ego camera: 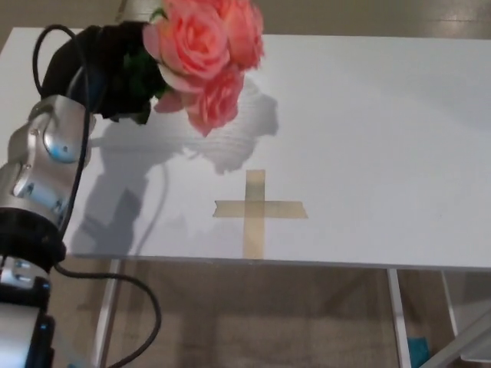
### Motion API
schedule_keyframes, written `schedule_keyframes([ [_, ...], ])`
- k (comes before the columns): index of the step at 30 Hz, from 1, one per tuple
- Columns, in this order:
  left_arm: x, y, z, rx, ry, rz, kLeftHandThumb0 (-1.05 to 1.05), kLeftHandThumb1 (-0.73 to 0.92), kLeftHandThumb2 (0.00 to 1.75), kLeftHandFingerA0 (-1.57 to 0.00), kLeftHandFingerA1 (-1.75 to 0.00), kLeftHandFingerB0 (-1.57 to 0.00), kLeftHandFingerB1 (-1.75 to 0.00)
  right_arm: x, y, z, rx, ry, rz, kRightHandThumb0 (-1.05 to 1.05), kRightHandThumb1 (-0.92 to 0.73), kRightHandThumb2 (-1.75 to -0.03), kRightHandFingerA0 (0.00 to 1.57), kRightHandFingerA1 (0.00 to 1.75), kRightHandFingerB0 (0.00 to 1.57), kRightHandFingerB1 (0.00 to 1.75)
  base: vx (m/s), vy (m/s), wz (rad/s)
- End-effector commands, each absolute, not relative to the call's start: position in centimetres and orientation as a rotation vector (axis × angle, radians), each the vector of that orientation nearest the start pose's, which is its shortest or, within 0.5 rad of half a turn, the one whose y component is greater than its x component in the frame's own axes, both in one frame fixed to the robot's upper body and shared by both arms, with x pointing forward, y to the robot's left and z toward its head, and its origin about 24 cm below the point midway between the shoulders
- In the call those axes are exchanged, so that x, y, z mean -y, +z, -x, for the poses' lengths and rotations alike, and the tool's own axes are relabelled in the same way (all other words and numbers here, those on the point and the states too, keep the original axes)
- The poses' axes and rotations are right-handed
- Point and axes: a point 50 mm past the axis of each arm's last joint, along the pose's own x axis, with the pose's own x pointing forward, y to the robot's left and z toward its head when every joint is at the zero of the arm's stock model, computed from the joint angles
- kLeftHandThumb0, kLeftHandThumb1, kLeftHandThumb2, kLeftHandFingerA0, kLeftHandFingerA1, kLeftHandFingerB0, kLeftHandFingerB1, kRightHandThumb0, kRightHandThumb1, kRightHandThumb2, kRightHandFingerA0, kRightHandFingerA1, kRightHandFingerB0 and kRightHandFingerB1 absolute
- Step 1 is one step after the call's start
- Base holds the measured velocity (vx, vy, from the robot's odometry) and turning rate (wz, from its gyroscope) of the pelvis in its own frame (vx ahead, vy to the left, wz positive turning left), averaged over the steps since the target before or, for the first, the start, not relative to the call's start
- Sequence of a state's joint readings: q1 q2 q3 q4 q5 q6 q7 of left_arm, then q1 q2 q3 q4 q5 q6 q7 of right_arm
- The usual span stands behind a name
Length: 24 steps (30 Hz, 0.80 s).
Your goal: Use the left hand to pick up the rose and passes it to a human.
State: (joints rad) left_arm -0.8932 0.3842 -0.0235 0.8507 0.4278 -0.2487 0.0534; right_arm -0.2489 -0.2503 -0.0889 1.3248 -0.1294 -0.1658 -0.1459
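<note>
Rose [205, 54] stems hidden inside left hand [107, 69], blooms cropped

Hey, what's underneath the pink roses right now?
Under the roses, held up by the left hand, there is only the white table with their shadow on it. The tape cross lies nearer, uncovered. The stems are hidden in the hand.
</note>
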Motion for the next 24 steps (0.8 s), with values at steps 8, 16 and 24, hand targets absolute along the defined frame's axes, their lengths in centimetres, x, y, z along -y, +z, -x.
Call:
schedule_keyframes([
  [8,-19.3,17.9,-40.7,0.161,-0.042,0.157,-0.17,0.78,0.77,-1.02,-1.42,-0.8,-1.09,25.2,-12.6,-17.9,-0.904,-0.228,0.341,-0.27,-0.63,-0.59,0.69,0.43,0.56,0.4,0.0,0.0,0.0],
  [16,-19.2,17.6,-40.7,0.135,-0.062,0.204,-0.13,0.78,0.76,-1.04,-1.44,-0.85,-1.06,25.3,-12.5,-18.1,-0.903,-0.226,0.34,-0.26,-0.65,-0.59,0.69,0.43,0.57,0.4,0.0,0.0,0.0],
  [24,-19.6,17.4,-40.7,0.119,-0.064,0.198,-0.13,0.8,0.74,-1.03,-1.45,-0.86,-1.04,25.3,-12.5,-18.2,-0.905,-0.227,0.349,-0.27,-0.65,-0.59,0.69,0.43,0.57,0.4,0.0,0.0,0.0],
])
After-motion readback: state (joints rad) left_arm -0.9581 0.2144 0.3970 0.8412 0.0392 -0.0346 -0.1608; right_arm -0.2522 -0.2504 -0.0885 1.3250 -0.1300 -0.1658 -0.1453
